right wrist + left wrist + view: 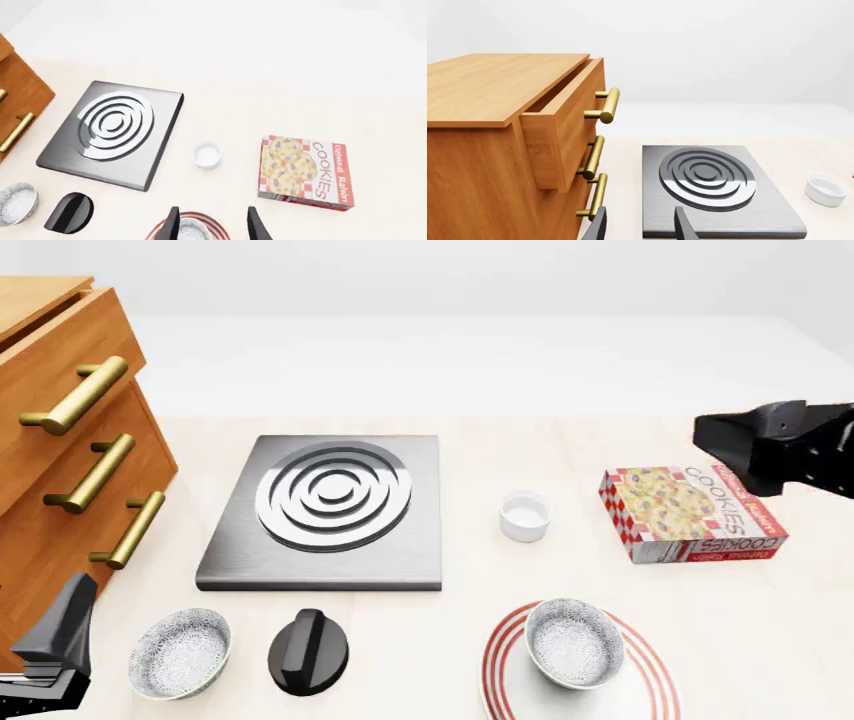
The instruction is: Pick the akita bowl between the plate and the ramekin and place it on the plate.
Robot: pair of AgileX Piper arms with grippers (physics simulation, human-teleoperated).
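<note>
The akita bowl point(574, 642), grey-speckled and paler inside, sits upright in the plate point(501, 660), a wide white dish with red rings at the table's front. The small white ramekin point(525, 516) stands just behind the plate. In the right wrist view my right gripper point(213, 210) is open high above the bowl point(193, 230) and the plate's rim point(163, 231), holding nothing. My left gripper point(640, 209) is open and empty, facing the hob, with the ramekin point(826, 189) off to one side.
A twin speckled bowl point(179, 652) and a black knob point(308, 650) lie at the front left. A steel hob plate point(327, 510) is mid-table, a cookie box point(690, 513) to the right. A wooden drawer unit point(67, 440) with a partly open top drawer stands left.
</note>
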